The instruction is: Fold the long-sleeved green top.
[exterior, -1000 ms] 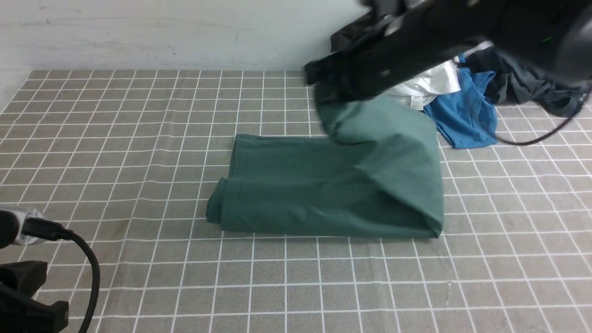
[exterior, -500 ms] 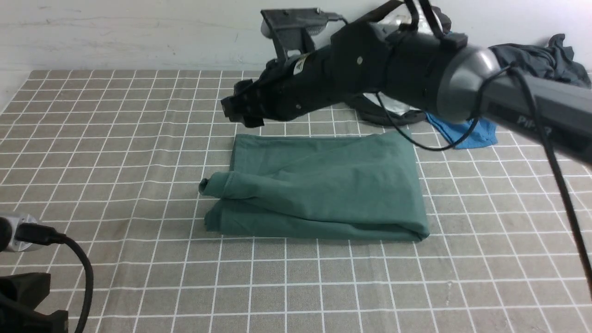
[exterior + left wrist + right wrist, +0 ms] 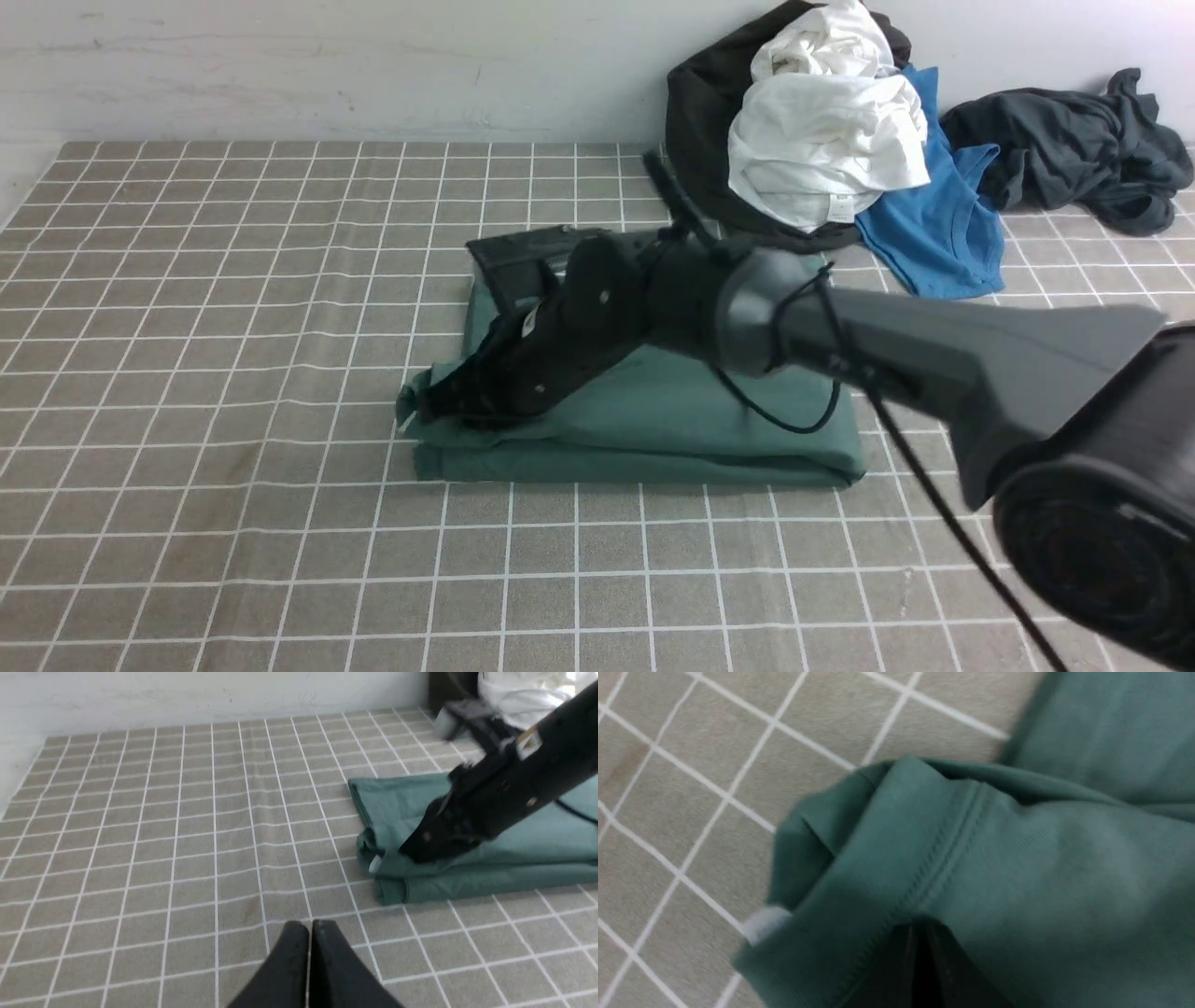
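Up close, the right wrist view shows what the other two cannot: the right gripper (image 3: 920,933) has its dark fingers pressed together with a fold of the green long-sleeved top (image 3: 1017,858) bunched around their tips. A double-stitched seam runs across the cloth just ahead of the fingertips. Off to one side of them a small white label (image 3: 763,921) peeps from under the fabric. Beyond the fold lies the grid-patterned tablecloth (image 3: 691,788).

The front view supplies the wider layout. The top (image 3: 672,420) lies folded into a flat rectangle on the tablecloth (image 3: 233,327), and the right gripper (image 3: 439,401) comes down at a slant onto the end farthest from its own arm's base, so most of the garment lies under and behind the wrist. Well behind the arm, against the wall, sits a heap of other clothes: a white garment (image 3: 822,159) on a black one (image 3: 700,121), a blue T-shirt (image 3: 934,233) and a dark grey garment (image 3: 1074,159).

Only the left wrist view shows the left gripper (image 3: 309,933): its fingers meet with nothing between them, over bare cloth. The top (image 3: 514,858) lies ahead of it and to one side, well apart. From there the right gripper (image 3: 409,851) is seen side-on, tips buried in the upper layer beside the label (image 3: 375,864).
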`<state>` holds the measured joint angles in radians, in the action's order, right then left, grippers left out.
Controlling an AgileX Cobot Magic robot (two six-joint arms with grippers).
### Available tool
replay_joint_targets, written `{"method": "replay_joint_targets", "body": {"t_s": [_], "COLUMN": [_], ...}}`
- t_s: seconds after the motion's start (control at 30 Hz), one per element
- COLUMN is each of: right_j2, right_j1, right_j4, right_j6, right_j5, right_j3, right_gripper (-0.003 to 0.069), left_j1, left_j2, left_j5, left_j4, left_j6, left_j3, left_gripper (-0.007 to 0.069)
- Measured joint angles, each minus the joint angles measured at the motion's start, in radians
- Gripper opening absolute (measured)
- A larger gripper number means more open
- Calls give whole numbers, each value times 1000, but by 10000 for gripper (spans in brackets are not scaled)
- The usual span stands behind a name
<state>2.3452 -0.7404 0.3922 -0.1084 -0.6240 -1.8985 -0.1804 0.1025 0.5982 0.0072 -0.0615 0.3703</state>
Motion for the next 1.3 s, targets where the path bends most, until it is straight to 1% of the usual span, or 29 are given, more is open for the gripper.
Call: {"method": "replay_joint_targets", "body": {"t_s": [0.07,0.13,0.2,0.23,0.27,0.3,0.37,0.47,0.5,0.53,0.6,0.67,0.73,0.77,0.8,0.83,0.87,0.93,0.97,1.0,1.1,1.17,1.3], "right_j2": [0,-22,-58,-102,-102,-163,-214,-367,-407,-415,-518,-608,-700,-718,-792,-828,-882,-953,-971,-1031,-1134,-1177,-1199], "right_j1": [-17,-27,-31,-31,-31,-32,-34,-36,-35,-34,-31,-31,-31,-31,-31,-31,-31,-31,-31,-31,-31,-31,-31], "right_j4": [23,19,-17,-80,-80,-182,-257,-455,-503,-520,-576,-587,-576,-575,-559,-553,-540,-527,-525,-518,-506,-493,-481], "right_j6": [-12,-18,-20,-20,-20,-9,1,55,78,89,144,165,175,176,183,190,200,213,216,239,307,331,337], "right_j5": [12,-13,-59,-138,-138,-237,-325,-572,-598,-601,-618,-626,-626,-626,-626,-626,-627,-611,-606,-549,-391,-341,-328], "right_j3": [-32,-78,-117,-151,-151,-187,-208,-232,-227,-225,-166,-83,40,52,163,207,315,445,461,589,790,888,983], "right_gripper": [-10,-12,-13,-13,-13,-13,-13,-13,-13,-13,-13,-13,-13,-13,-13,-13,-13,-13,-13,-13,-13,-13,-13], "left_j1": [0,0,0,0,0,0,0,-25,-34,-37,-48,-53,-53,-53,-53,-53,-53,-53,-53,-53,-53,-53,-53], "left_j2": [-47,-86,-106,-113,-114,-116,-116,-116,-116,-116,-116,-116,-116,-116,-116,-116,-116,-116,-116,-116,-116,-116,-116], "left_j5": [-26,-37,-40,-45,-45,-50,-53,-56,-58,-58,-69,-77,-76,-76,-76,-76,-77,-77,-77,-77,-77,-77,-77], "left_j4": [2,7,22,37,39,58,73,127,142,145,166,170,173,173,173,176,176,176,176,176,176,176,176], "left_j6": [5,11,16,17,17,18,18,18,18,18,18,18,18,18,18,18,18,18,18,18,17,17,17], "left_j3": [-8,-14,-18,-20,-22,-27,-34,-53,-54,-54,-54,-54,-54,-54,-54,-54,-54,-54,-54,-54,-54,-54,-54], "left_gripper": [-7,-7,-7,-7,-7,-7,-7,-7,-7,-7,-7,-7,-7,-7,-7,-7,-7,-7,-7,-7,-7,-7,-7]}}
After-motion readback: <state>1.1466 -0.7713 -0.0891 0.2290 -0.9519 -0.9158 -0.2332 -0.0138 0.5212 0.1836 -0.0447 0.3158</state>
